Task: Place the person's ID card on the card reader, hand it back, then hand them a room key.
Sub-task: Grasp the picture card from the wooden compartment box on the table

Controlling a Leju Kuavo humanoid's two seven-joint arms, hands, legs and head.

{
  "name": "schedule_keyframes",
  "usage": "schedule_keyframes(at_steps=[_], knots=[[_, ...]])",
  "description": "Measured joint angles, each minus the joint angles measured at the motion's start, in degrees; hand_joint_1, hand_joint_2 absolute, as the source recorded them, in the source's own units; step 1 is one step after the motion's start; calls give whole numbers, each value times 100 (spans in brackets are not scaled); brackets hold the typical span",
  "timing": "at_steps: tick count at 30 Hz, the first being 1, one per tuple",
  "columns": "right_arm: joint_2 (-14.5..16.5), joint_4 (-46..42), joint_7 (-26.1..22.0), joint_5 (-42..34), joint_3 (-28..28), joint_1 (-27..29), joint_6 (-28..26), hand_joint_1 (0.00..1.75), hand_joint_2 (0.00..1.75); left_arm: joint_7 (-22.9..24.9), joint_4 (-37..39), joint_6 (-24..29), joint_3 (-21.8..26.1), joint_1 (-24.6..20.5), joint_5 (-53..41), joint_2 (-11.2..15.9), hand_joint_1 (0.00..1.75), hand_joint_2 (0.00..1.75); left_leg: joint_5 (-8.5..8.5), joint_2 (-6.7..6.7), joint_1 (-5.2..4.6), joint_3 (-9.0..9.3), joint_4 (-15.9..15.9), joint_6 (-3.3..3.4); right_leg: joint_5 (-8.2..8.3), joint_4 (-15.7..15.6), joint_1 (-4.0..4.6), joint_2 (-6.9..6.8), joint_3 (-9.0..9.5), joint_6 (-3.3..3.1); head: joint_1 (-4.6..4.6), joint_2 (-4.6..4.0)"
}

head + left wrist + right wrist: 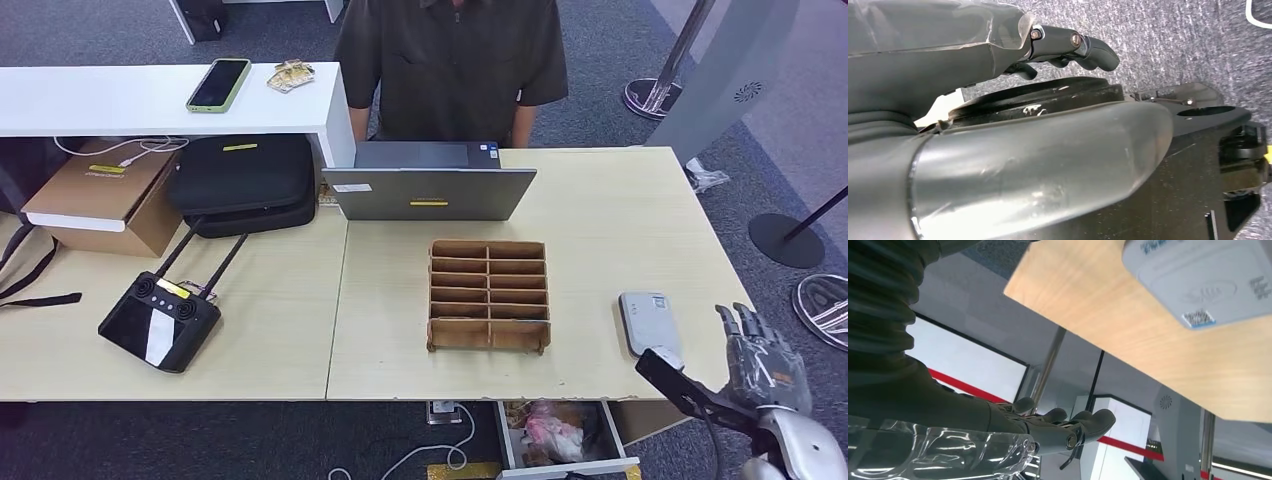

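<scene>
Pale grey, flat rectangular card reader [650,322] lying on the light wooden surface [600,220], near its front right corner, long axis running away from the robot toward the person in the dark short-sleeved shirt [452,60] behind the far edge. No ID card visible on the reader or anywhere on the surface, and no room key recognisable either; contents of the brown cardboard tray [488,294] with its 2 columns of slots, well to the left of the reader, too small to tell.

Just right of the reader and slightly nearer the robot: right hand [765,360], raised at the surface edge, fingers [1088,422] spread and loosely extended, nothing held. Seen from the right wrist camera, reader top [1198,280] close by, with its printed label facing up.

Left hand [1068,47] hanging low over grey carpet, far from the reader, fingers curled inward, nothing in them.

Judged from this: right hand clearly the nearer one, with the reader lying to its left and slightly ahead. Likely next need: taking a card from the person across the surface, beyond the silver-grey open laptop [428,182].
</scene>
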Motion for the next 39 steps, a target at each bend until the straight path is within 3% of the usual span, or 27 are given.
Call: schedule_keyframes(at_steps=[8,14,30,39], knots=[[620,-43,-85,431,-65,160,-77,0,175,161,-20,-64,-7,-3,-83,-1,0,0,0,20,-1,3,0,0,1,0,-2,14,1,0,-1,0],[816,170,-84,660,59,-16,-187,0,175,191,-31,-108,-7,-4,-112,-1,0,0,0,24,-1,5,0,0,2,1,-2,18,2,0,-1,0],[846,858,-274,833,754,-859,-256,0,175,130,-31,-201,-7,-3,-137,-5,0,0,1,26,-1,6,0,0,2,3,-2,20,2,0,-2,0],[600,1189,-338,796,1133,-1160,-222,0,175,82,-31,-244,-7,-1,-150,-1,0,0,0,24,-2,5,1,0,2,2,-2,18,2,0,-1,0]])
